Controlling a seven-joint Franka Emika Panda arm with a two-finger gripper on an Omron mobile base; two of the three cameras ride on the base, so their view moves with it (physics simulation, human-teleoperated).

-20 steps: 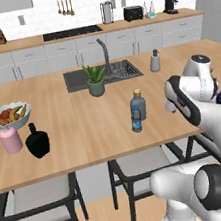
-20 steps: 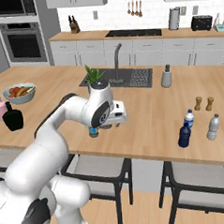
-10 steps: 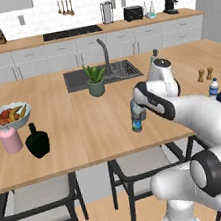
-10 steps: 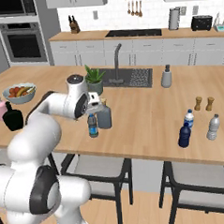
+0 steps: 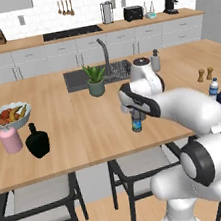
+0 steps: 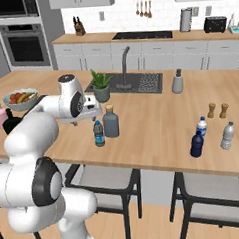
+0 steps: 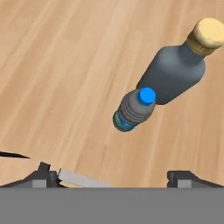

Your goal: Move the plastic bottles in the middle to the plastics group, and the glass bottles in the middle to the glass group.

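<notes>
**Your pincer hangs open above the small clear bottle at the middle of the island**

Far out to the pincer's left, at the end of the wooden island counter [image 6: 157, 124], you have the glass group: a pale pink bottle [image 5: 10, 140] and, just beside it, a squat black bottle [image 5: 37, 141]. A fruit bowl [image 5: 6, 117] sits close behind them.

Your pincer [image 7: 114, 175] is over the middle of the counter with its two fingers spread wide apart and nothing between them. In the hand view, a small clear bottle with a blue cap [image 7: 133, 110] stands upright just ahead of the fingertips and between their lines, not touched by either. Right behind it, close enough that the two overlap in that view, stands the taller grey-blue bottle with a tan cap [image 7: 177, 72]. From the right base view the small clear bottle [image 6: 98, 133] stands just below and beside the hand, with the grey-blue bottle [image 6: 110, 121] next to it. A potted plant [image 6: 101, 86] stands farther back by the sink.

Well off to the pincer's right, near the other end of the counter, you have a dark navy bottle [image 6: 196, 144], a small clear water bottle with a blue label [image 6: 201, 126] and a pale greyish clear bottle [image 6: 226, 135] standing close together. Two small brown shakers [image 6: 217, 110] stand just behind them.
</notes>
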